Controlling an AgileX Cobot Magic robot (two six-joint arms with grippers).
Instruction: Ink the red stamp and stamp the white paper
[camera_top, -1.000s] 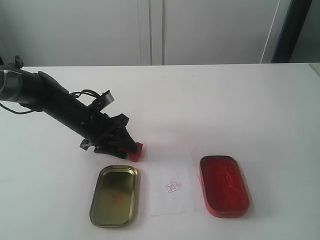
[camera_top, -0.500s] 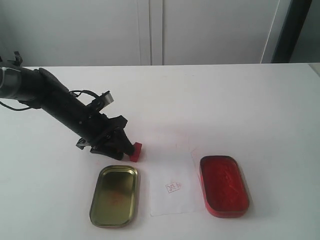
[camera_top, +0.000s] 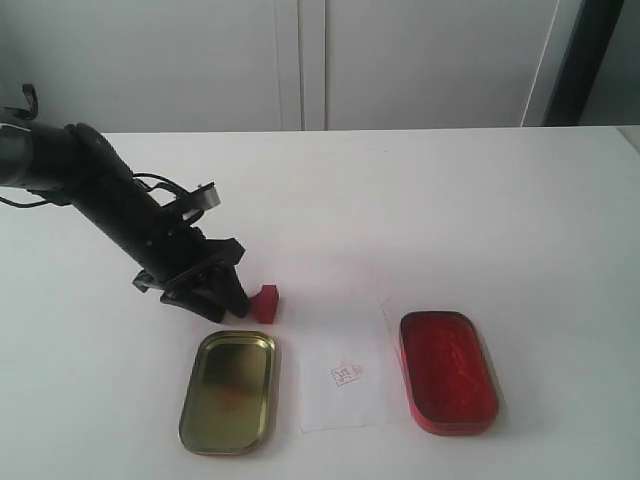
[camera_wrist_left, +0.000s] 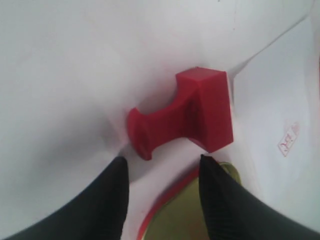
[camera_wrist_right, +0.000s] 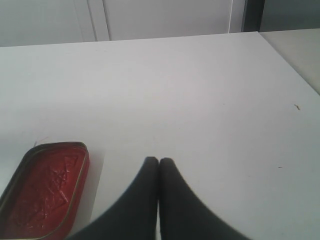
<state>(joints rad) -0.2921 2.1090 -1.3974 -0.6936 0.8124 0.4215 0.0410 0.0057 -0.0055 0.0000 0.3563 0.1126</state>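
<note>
The red stamp (camera_top: 265, 302) (camera_wrist_left: 187, 112) lies on its side on the table, just off the far left corner of the white paper (camera_top: 345, 370) (camera_wrist_left: 280, 100). The paper carries a small red print (camera_top: 346, 375) (camera_wrist_left: 288, 141). My left gripper (camera_top: 232, 303) (camera_wrist_left: 162, 162) stands open a short way behind the stamp's handle, touching nothing. In the right wrist view my right gripper (camera_wrist_right: 159, 161) is shut on nothing, over bare table beside the red ink-pad tin (camera_wrist_right: 42, 187). The right arm does not show in the exterior view.
The red ink-pad tin (camera_top: 447, 372) lies right of the paper. An open gold tin lid (camera_top: 229, 391) (camera_wrist_left: 195, 210) lies left of the paper, directly below my left gripper. The table's far edge meets a white cabinet wall (camera_top: 300, 60).
My left gripper has drawn back to the left and away from the stamp, which stays lying on the table at the paper's corner.
</note>
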